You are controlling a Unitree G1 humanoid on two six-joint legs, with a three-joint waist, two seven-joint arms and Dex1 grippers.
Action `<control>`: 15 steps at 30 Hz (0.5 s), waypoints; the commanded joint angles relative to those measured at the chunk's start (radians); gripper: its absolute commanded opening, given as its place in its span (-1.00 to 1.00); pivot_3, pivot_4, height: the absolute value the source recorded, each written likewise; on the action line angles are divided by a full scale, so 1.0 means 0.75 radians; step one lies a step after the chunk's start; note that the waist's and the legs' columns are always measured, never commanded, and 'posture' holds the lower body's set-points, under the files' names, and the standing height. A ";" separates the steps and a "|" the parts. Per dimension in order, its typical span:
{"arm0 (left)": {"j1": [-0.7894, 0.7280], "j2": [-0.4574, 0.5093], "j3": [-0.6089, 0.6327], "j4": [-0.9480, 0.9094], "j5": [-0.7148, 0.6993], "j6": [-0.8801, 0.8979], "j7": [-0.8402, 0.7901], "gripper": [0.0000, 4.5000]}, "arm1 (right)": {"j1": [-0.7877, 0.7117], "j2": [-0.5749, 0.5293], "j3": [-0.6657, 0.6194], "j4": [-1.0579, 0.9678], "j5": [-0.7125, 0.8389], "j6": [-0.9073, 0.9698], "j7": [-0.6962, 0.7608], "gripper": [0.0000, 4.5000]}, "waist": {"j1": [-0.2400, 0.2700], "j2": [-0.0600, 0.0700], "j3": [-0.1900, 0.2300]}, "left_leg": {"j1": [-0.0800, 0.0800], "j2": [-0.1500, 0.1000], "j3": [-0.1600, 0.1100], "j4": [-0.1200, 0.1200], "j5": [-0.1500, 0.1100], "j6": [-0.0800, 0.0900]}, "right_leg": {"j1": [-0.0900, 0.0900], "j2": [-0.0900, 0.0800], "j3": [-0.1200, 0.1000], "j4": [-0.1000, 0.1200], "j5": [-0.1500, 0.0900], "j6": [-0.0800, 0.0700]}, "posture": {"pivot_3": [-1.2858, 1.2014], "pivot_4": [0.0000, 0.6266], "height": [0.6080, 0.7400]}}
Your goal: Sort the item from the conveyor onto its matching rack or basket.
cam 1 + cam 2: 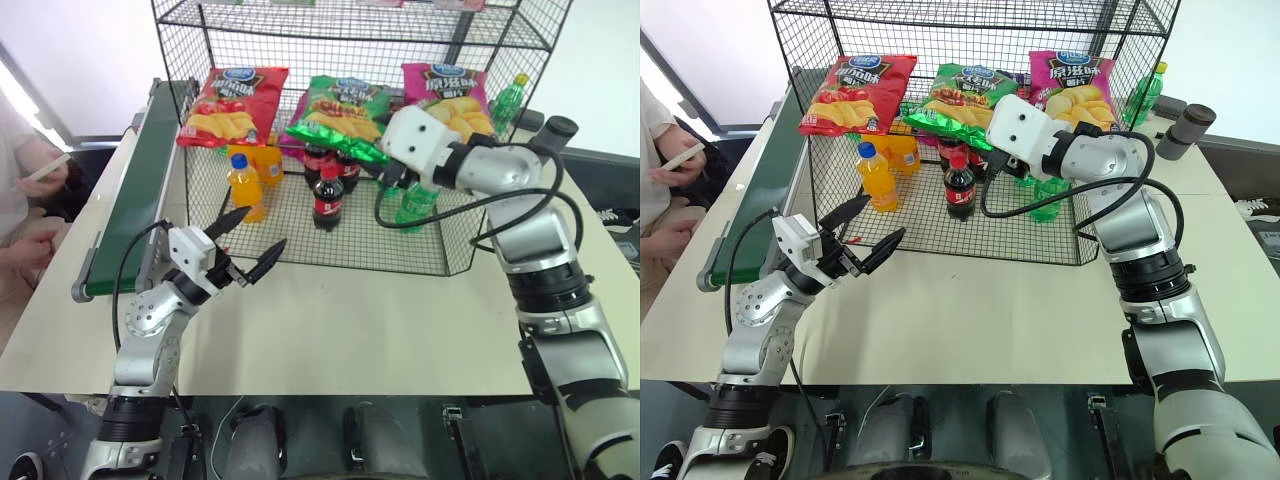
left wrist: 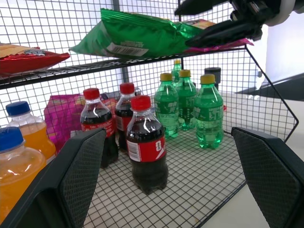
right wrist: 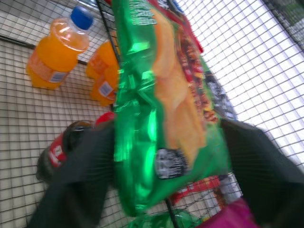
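A light, slippery, crushable green crisp bag (image 3: 161, 109) lies on the wire rack (image 1: 400, 255) between the right gripper's (image 3: 166, 156) spread fingers, best pinched at its crimped edge.

Green bag (image 2: 142, 34) laid on rack (image 2: 118, 66) upper tier; right gripper (image 2: 216, 21) spread at its end; cola bottles (image 2: 145, 142) stood below.

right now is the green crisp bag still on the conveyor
No, the green crisp bag lies on the upper tier of the wire rack, between the red and pink bags, and the conveyor is bare.
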 commanded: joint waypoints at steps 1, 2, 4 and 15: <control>-0.010 0.000 0.015 -0.030 -0.008 -0.019 0.001 1.00 | -0.041 0.018 -0.084 -0.062 0.102 0.060 0.018 0.99 | 0.000 0.000 0.000 | 0.000 0.000 0.000 0.000 0.000 0.000 | 0.000 0.000 0.000 0.000 0.000 0.000 | 0.03 -0.52 1.00; -0.010 0.001 0.014 -0.030 -0.007 -0.019 0.001 1.00 | -0.045 0.026 -0.106 -0.079 0.148 0.097 0.035 0.99 | 0.001 0.000 0.000 | 0.000 0.000 0.000 0.000 0.000 0.000 | 0.000 0.000 0.000 0.000 0.000 0.000 | 0.03 -0.52 1.00; -0.012 0.001 0.013 -0.029 -0.006 -0.018 0.001 1.00 | -0.055 0.024 -0.121 -0.086 0.189 0.128 0.054 0.99 | 0.001 0.000 0.000 | 0.000 0.000 0.000 0.000 0.000 0.000 | 0.000 0.000 0.000 0.000 0.000 0.000 | 0.03 -0.52 1.00; -0.021 -0.010 0.008 -0.022 -0.004 -0.022 0.005 1.00 | -0.103 0.012 -0.051 0.118 0.121 -0.023 0.056 0.99 | -0.001 0.000 0.000 | 0.000 0.000 0.001 0.000 0.000 0.000 | 0.000 0.000 0.000 0.000 0.000 0.000 | 0.03 -0.52 1.00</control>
